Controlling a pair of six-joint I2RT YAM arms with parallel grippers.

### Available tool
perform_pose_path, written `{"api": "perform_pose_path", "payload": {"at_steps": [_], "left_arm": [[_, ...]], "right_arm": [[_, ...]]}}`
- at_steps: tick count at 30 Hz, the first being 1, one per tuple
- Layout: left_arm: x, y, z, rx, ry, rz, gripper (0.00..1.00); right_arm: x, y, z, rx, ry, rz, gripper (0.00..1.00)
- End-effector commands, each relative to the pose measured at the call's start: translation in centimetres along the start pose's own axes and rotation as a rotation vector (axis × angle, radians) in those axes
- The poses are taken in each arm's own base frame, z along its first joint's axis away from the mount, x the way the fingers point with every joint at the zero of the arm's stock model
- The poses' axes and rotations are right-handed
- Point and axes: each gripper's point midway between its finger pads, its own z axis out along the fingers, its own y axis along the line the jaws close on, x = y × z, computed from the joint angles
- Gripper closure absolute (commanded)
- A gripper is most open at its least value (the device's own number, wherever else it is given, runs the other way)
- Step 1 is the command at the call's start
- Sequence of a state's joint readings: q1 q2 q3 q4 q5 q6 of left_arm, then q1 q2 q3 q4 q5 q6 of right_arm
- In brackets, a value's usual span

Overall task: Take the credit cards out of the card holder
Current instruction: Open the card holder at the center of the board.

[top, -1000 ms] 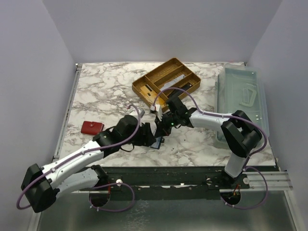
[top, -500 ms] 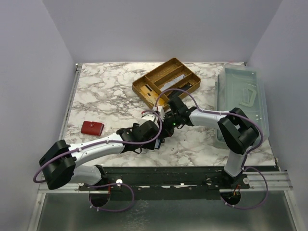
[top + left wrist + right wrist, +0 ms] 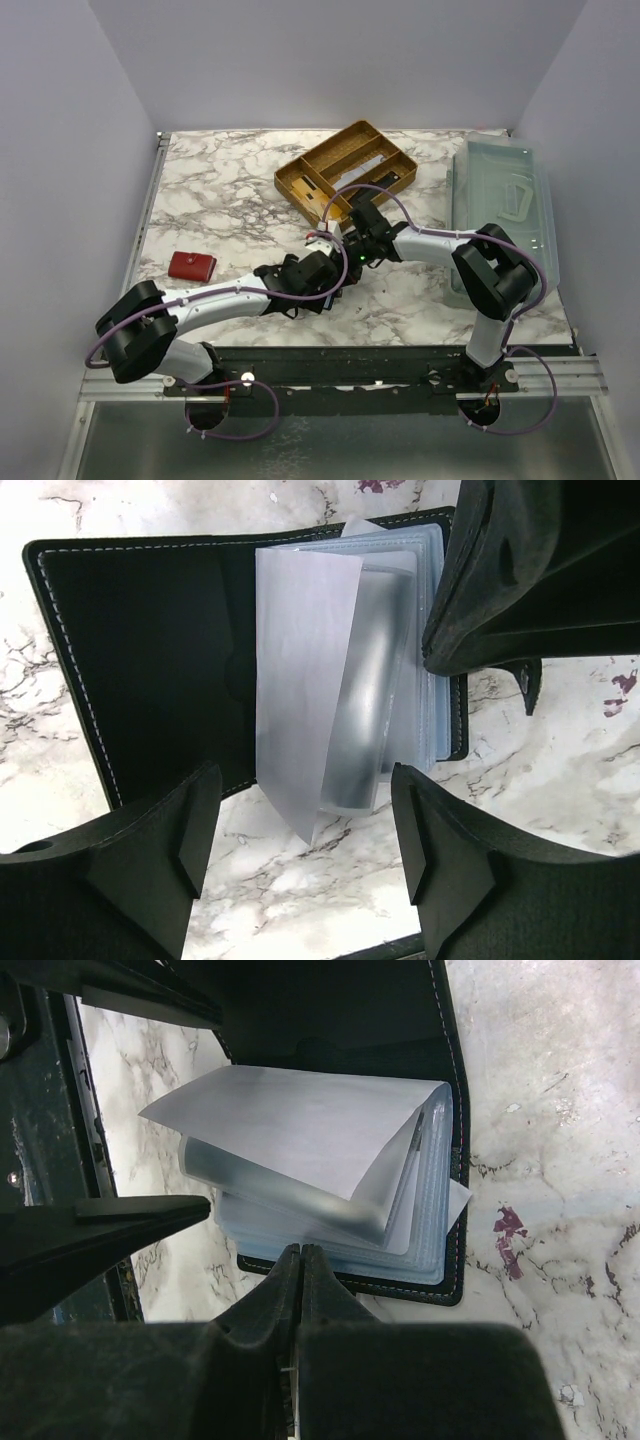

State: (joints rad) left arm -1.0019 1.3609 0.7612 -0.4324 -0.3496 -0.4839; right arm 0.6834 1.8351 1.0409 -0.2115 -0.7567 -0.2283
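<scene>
A: Looking down from above, where do the arms stand?

B: The left gripper [image 3: 322, 266] and the right gripper [image 3: 348, 248] meet near the middle of the marble table [image 3: 230, 190], just in front of the gold tray [image 3: 345, 170]. A red wallet [image 3: 191, 265] lies well apart to the left, and a clear bin [image 3: 500, 200] stands at the right edge. What lies under the grippers I cannot make out from here.

A: And the left wrist view?

B: The black card holder [image 3: 140, 650] lies open on the marble. The credit cards [image 3: 368, 705], pale grey and shiny, sit among clear sleeves on its right half, with one frosted leaf [image 3: 300, 680] lifted up. The left jaws stand wide apart, one on either side at the holder's near edge, gripping nothing. The right gripper sits over the holder's right edge.

A: The right wrist view?

B: Its jaws are pressed fully together, with nothing showing between them. Their tips are at the holder's edge, just beside the sleeve stack.
</scene>
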Motion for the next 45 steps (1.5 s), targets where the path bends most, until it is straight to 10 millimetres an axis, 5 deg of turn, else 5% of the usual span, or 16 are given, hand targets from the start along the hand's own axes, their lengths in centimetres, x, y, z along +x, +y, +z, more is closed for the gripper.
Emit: {"api": "perform_pose_path", "payload": {"at_steps": [1, 10, 17, 25, 29, 35, 40, 42, 45], "left_arm": [[-0.7, 0.2, 0.5, -0.025, -0.03, 0.033, 0.26], [-1.0, 1.4, 1.0, -0.113, -0.036, 0.018, 0.36], [-0.7, 2.6, 0.7, -0.134, -0.002, -0.109, 0.65], [-1.9, 4.2, -0.2, 0.114, 0.001, -0.533, 0.55], [-2.2, 6.3, -0.6, 0.111, -0.018, -0.697, 0.36], [-2.4, 9.3, -1.3, -0.016, -0.014, -0.772, 0.37], [-9.1, 4.6, -8.1, 0.4, -0.277, -0.615, 0.37], [-10.0, 2.1, -10.3, 0.575, -0.292, -0.558, 0.35], [-8.9, -0.8, -10.4, 0.696, -0.195, -0.518, 0.37]], "right_arm": [[-0.1, 0.1, 0.1, -0.022, 0.004, 0.014, 1.0], [-0.4, 0.2, -0.1, -0.021, -0.002, 0.011, 1.0], [-0.7, 0.2, -0.4, -0.02, -0.016, 0.015, 1.0], [-0.3, -0.4, 0.1, -0.003, -0.008, 0.062, 1.0], [-0.3, -0.5, 0.2, -0.005, -0.009, 0.082, 0.99], [-0.5, -0.5, -0.1, -0.007, -0.019, 0.093, 0.98], [-0.8, -0.4, -0.2, -0.019, -0.031, 0.101, 0.96], [-0.7, -0.3, -0.1, -0.029, -0.029, 0.112, 0.96], [-0.6, -0.3, 0.0, -0.037, -0.029, 0.126, 0.96]]}}
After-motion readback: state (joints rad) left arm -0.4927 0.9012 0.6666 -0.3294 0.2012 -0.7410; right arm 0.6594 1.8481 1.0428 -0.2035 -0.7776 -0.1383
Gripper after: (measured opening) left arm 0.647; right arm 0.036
